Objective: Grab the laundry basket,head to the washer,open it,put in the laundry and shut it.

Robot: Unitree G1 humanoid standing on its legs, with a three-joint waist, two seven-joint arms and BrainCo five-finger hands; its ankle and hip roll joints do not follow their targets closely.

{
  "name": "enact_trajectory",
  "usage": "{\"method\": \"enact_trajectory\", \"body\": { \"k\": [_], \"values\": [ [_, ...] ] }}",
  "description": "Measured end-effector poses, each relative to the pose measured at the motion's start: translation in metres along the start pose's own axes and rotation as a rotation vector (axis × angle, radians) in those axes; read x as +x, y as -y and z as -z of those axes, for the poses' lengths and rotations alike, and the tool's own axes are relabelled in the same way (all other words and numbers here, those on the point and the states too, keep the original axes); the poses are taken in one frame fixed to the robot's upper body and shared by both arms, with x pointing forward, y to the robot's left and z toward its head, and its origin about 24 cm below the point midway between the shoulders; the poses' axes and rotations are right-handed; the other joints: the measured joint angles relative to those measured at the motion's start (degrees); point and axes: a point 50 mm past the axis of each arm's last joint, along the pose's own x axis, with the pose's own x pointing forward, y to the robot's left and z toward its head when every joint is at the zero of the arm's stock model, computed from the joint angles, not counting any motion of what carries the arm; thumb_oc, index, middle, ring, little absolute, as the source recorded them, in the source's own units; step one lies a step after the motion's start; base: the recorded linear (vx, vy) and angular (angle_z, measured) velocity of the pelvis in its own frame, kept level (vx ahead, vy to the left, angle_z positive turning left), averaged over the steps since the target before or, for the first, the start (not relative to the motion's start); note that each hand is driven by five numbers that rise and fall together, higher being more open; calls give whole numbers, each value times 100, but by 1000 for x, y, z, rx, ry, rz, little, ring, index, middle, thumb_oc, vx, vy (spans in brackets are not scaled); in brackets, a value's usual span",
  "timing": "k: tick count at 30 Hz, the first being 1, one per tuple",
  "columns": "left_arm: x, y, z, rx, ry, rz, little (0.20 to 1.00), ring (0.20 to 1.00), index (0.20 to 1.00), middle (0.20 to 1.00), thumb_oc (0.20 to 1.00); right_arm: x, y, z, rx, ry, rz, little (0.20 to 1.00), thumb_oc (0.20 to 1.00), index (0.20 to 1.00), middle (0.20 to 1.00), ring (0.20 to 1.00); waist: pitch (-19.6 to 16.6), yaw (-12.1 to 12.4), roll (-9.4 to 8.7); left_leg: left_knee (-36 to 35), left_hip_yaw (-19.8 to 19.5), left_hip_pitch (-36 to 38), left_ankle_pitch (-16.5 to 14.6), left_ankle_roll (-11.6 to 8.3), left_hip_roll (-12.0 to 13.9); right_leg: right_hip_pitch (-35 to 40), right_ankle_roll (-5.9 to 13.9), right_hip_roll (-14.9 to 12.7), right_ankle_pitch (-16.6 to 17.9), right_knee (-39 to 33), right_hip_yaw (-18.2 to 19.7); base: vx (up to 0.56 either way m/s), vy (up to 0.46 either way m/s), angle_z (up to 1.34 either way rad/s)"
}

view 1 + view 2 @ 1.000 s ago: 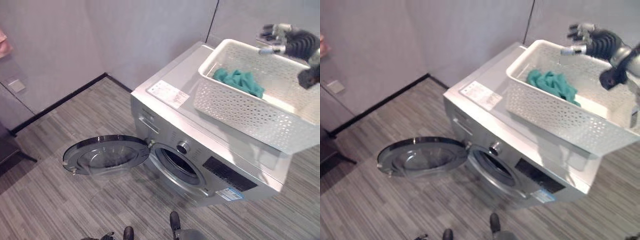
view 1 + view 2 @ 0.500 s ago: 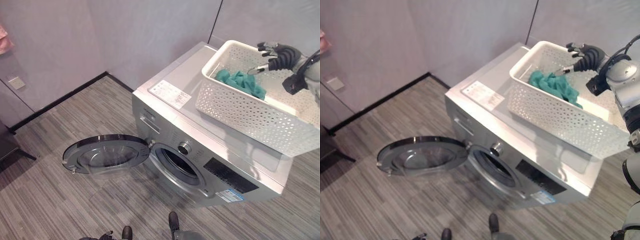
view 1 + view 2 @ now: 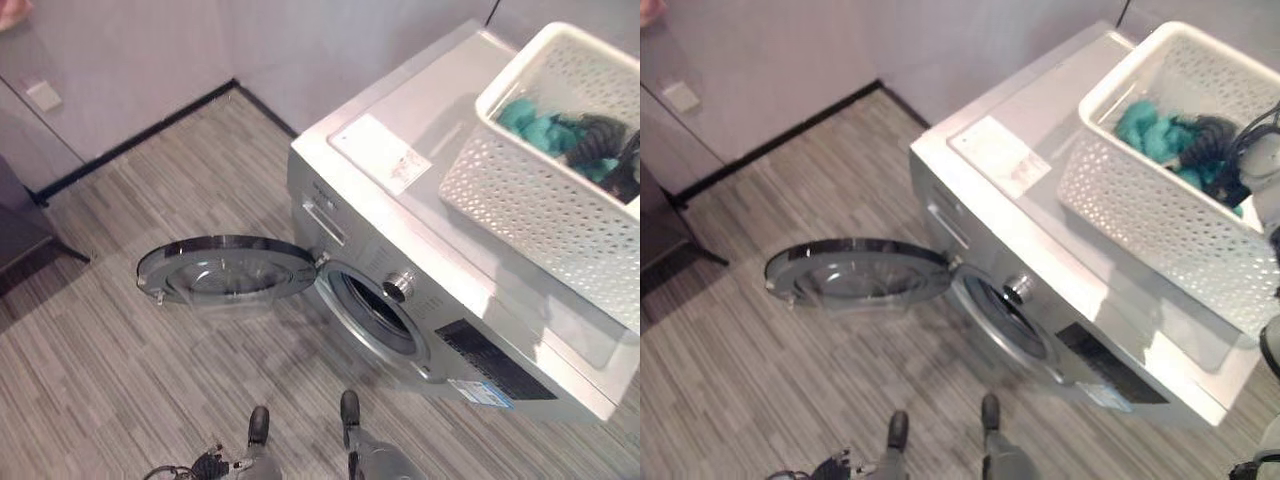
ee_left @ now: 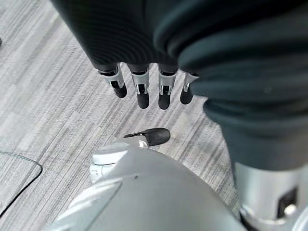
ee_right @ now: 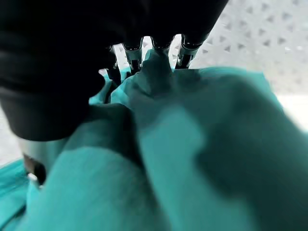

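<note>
- Washer (image 3: 420, 260): boxy silver-grey front-loader with a smooth flat top and a white rectangular sticker (image 3: 385, 155) on it; round chrome dial (image 3: 399, 286) and a dark glossy panel on the front face.
- Washer door (image 3: 228, 272): round, dark-rimmed, glassy, swung fully open and lying roughly flat at 9 o'clock of the drum opening (image 3: 378, 312), which shows as a dark oval with a chrome ring.
- Laundry basket (image 3: 1140, 200): white plastic, rectangular, walls perforated in a fine lattice, thick smooth rim; sits on the washer top toward 2 o'clock in the eye views, its near corner past the top's edge.
- Laundry (image 3: 1145, 128): teal cloth, soft and crumpled, bunched in the basket's near-left part.
- Right hand (image 3: 1208, 140): dark ribbed cover down inside the basket, right on the teal cloth. In the right wrist view the silver dark-tipped fingers (image 5: 132, 52) are buried in folds of the cloth (image 5: 192, 144); cannot tell whether they are curled around it or just pressed in.
- Left hand (image 4: 142, 86): hangs over the floor in its wrist view, fingers straight and relaxed in a row, thumb apart, holding nothing.
- Floor (image 3: 120, 380): grey striped carpet-like tiles, black skirting along the pale wall (image 3: 130, 60) at 11 o'clock.
</note>
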Motion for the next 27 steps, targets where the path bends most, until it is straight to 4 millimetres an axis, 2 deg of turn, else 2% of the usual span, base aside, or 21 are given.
{"method": "enact_trajectory", "body": {
  "k": [8, 9, 15, 21, 26, 27],
  "values": [
    [2, 2, -15, -3, 62, 8, 1000, 1000, 1000, 1000, 1000, -4, -3, -9, -192, 2, -73, 1000, 1000, 1000, 1000, 1000, 37, -16, -36, -3, 12, -81, 0, 0, -17, -73, 14, -21, -10, 0, -8, -1, -4, 1],
    [2, 1, -16, -5, 64, 7, 1000, 1000, 1000, 1000, 1000, -4, -5, -12, -201, 15, -83, 216, 216, 216, 216, 216, 38, -27, -37, -5, 14, -72, 0, -1, -14, -67, 13, -21, -10, 0, -5, 0, 0, 0],
    [3, 2, -21, -4, 75, 10, 1000, 1000, 1000, 1000, 1000, -4, -6, -20, -223, 47, -99, 200, 200, 200, 200, 200, 46, -44, -54, -6, 15, 68, -2, -2, -18, 70, 14, -25, -10, -11, -4, 4, 15, 0],
    [4, 4, -22, -4, 68, 10, 1000, 1000, 1000, 1000, 1000, -5, -6, -26, -153, 111, -115, 200, 200, 200, 200, 200, 44, -58, -65, -11, 20, 139, -6, -5, -18, 138, 4, -47, 29, -33, 8, 4, 14, 0],
    [4, 2, -19, -6, 53, 2, 1000, 1000, 1000, 1000, 1000, -12, 20, -25, -7, 147, 7, 200, 200, 200, 200, 200, 41, -117, -71, -12, 21, 248, -6, -5, -30, 253, 10, -69, 36, -40, 7, 15, 16, 1],
    [4, 1, -19, -5, 51, 0, 1000, 1000, 1000, 1000, 1000, -16, 34, -24, 63, 155, 78, 200, 200, 200, 200, 200, 38, -122, -76, -13, 23, 366, -9, -2, -41, 392, 26, -78, 23, -82, 13, 34, 31, 1]
  ]
}}
